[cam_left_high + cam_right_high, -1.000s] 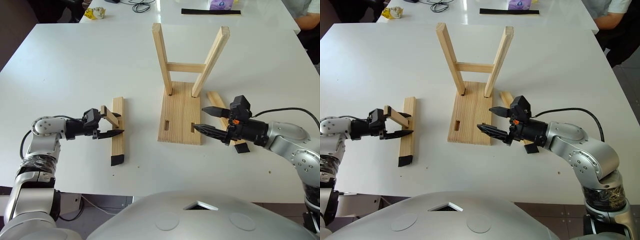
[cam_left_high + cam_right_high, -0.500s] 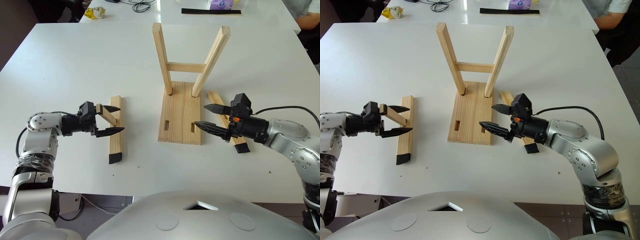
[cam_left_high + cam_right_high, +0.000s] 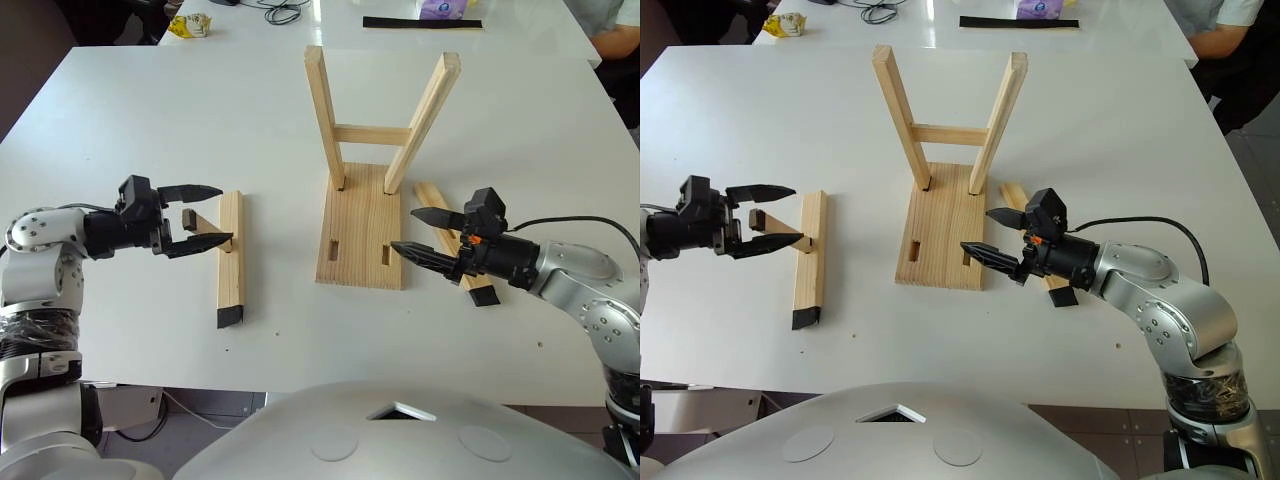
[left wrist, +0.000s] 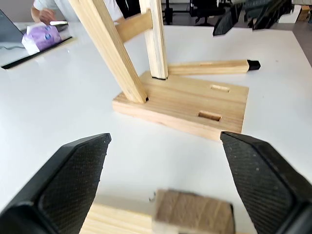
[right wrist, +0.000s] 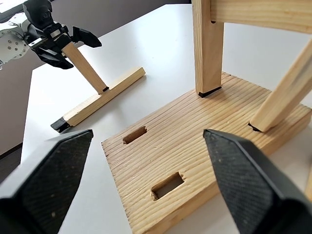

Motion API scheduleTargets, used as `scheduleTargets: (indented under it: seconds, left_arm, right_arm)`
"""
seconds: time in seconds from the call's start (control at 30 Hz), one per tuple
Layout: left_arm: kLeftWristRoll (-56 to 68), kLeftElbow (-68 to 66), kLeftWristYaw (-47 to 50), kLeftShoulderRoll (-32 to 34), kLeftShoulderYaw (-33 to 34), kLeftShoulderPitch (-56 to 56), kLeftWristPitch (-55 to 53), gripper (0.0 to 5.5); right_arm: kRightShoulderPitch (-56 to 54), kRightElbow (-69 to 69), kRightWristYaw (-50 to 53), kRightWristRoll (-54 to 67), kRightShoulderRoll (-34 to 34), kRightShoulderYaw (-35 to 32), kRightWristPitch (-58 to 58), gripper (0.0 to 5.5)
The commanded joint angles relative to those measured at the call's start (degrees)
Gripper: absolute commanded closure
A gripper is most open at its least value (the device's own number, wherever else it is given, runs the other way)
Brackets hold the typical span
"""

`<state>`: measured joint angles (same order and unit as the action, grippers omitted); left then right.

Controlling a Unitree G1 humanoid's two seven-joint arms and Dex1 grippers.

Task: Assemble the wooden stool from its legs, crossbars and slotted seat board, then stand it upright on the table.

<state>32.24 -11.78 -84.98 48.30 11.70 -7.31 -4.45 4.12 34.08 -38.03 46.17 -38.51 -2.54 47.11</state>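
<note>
Left pincer (image 3: 218, 214) drawn back leftward from flat-lying leg (image 3: 232, 262), jaws wide, empty, straddling free end of its crossbar stub (image 3: 204, 222). Right pincer (image 3: 402, 229) unmoved, wide open, empty, beside seat board (image 3: 360, 235) mid-surface (image 3: 150, 120).

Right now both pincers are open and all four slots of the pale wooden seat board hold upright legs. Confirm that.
Not quite: only the two far slots of the pale wooden seat board hold upright wooden legs. The two near slots are empty, as the right wrist view shows. The left pincer and right pincer are open.
</note>
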Motion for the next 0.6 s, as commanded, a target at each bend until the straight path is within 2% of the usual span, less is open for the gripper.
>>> scheduleTargets:
  seconds: [0.03, 0.2, 0.6]
  left_arm:
    - [5.1, 7.13, 0.86, 2.46, 2.68, -0.69, -7.74, 1.32]
    - [10.04, 12.47, 4.28, 1.08, 3.56, -2.77, -15.34, 1.32]
    - [10.89, 13.0, 8.28, -1.56, 3.59, -5.92, -17.33, 1.32]
  right_arm:
    - [0.14, 0.53, 0.15, -0.44, -0.26, -0.75, -0.53, 1.31]
    - [-0.29, 0.34, 0.17, -0.75, -0.03, -0.35, -0.76, 1.31]
    - [-0.29, 0.99, 0.16, -0.32, 0.19, -0.35, -0.86, 1.31]
